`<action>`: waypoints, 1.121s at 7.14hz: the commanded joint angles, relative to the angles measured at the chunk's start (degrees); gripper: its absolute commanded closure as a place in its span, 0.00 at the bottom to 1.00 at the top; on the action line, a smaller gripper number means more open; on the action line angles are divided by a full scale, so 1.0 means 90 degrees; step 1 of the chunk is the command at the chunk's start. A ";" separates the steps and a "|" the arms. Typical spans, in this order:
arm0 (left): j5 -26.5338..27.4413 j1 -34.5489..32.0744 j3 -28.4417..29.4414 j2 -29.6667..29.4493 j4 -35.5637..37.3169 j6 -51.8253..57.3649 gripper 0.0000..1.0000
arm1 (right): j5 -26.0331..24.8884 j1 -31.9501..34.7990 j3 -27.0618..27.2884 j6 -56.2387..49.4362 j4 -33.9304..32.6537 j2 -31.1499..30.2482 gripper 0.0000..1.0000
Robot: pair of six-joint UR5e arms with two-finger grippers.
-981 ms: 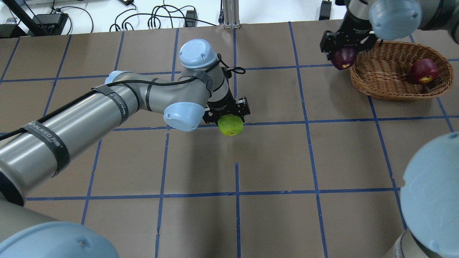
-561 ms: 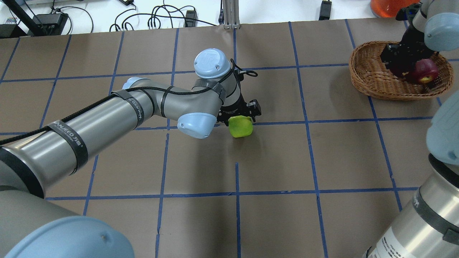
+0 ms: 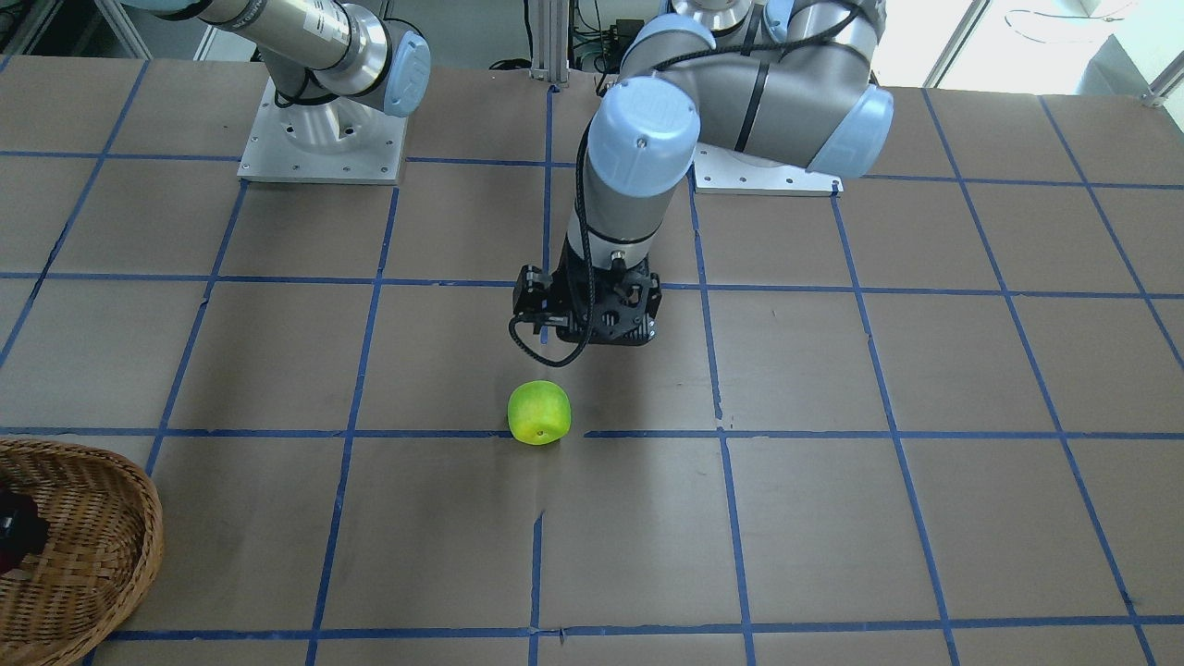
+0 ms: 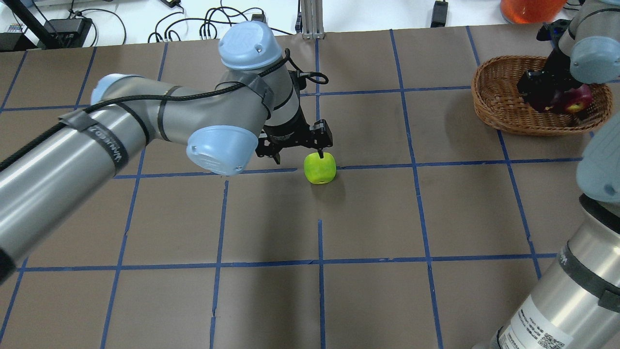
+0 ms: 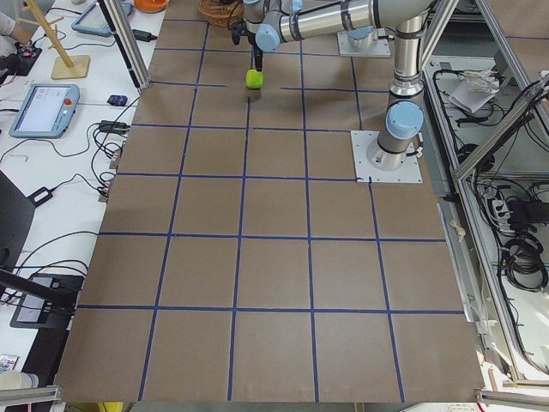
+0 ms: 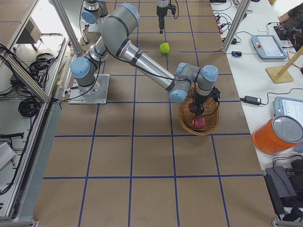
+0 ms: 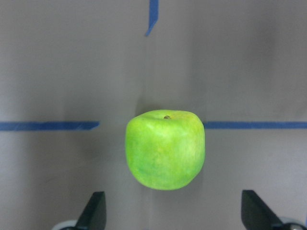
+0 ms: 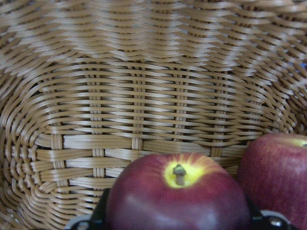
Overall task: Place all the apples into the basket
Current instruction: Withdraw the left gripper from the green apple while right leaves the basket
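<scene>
The lime green apple [image 4: 319,168] lies on the table, also in the front view [image 3: 539,413] and the left wrist view [image 7: 165,149]. My left gripper [image 4: 296,154] is open and empty, hovering just behind and above it; its fingertips [image 7: 95,211] stand wider than the apple. The wicker basket [image 4: 499,114] sits at the far right. My right gripper [image 4: 535,94] is inside it, opening around the dark maroon apple [image 8: 177,201]. The red apple [image 4: 577,99] lies in the basket beside it, and shows in the right wrist view [image 8: 278,177].
An orange container [image 4: 530,7] stands beyond the basket off the table's back edge. Cables and power bricks [image 4: 213,24] lie along the back. The brown table has blue tape lines [image 4: 319,261].
My right gripper has carried the maroon apple from left of the basket into it. My left gripper, close over the green apple before, now stands back from it and the apple rests on the table.
</scene>
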 commanded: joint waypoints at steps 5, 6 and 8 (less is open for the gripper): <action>0.0422 0.1719 0.0651 0.1743 -0.2135 0.1491 0.00 | 0.0743 0.1859 0.0005 0.0992 0.1949 -0.1545 0.00; 0.0412 0.1643 0.1051 0.1508 -0.2242 0.1444 0.00 | 0.0782 0.2689 0.0025 0.1811 0.2251 -0.1546 0.00; 0.0470 0.1535 0.1153 0.1428 -0.2446 0.1258 0.00 | 0.1237 0.4088 0.0161 0.2150 0.2167 -0.1236 0.00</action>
